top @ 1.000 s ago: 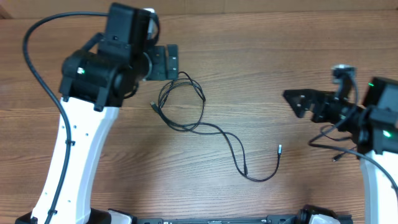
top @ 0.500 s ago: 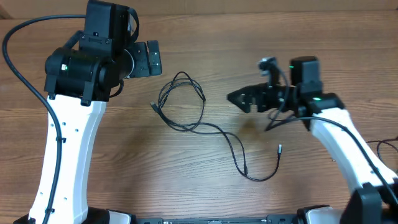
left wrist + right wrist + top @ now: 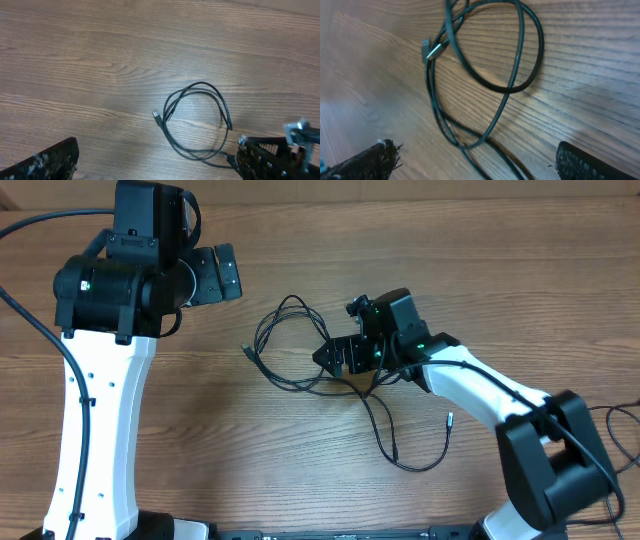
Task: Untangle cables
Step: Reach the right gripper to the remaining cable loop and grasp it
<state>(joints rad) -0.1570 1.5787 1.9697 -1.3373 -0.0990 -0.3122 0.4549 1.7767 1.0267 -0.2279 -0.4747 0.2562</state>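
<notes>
The cables lie on the wooden table as thin black loops with a long tail running to the lower right. One plug tip sits left of the loops, another at the tail's end. My right gripper is open, low over the right side of the loops. In the right wrist view the strands and a plug tip lie just ahead of my right gripper, which holds nothing. My left gripper is open, up and left of the loops, which show in its view.
The left arm's white link and thick black wiring fill the left side. More black wiring lies at the right edge. The right arm's white link reaches in from the right, beyond the end of the cable's tail.
My right arm has swung from the right edge leftward to the cable loops. My left arm has drawn back a little to the left. The cables have not moved.
</notes>
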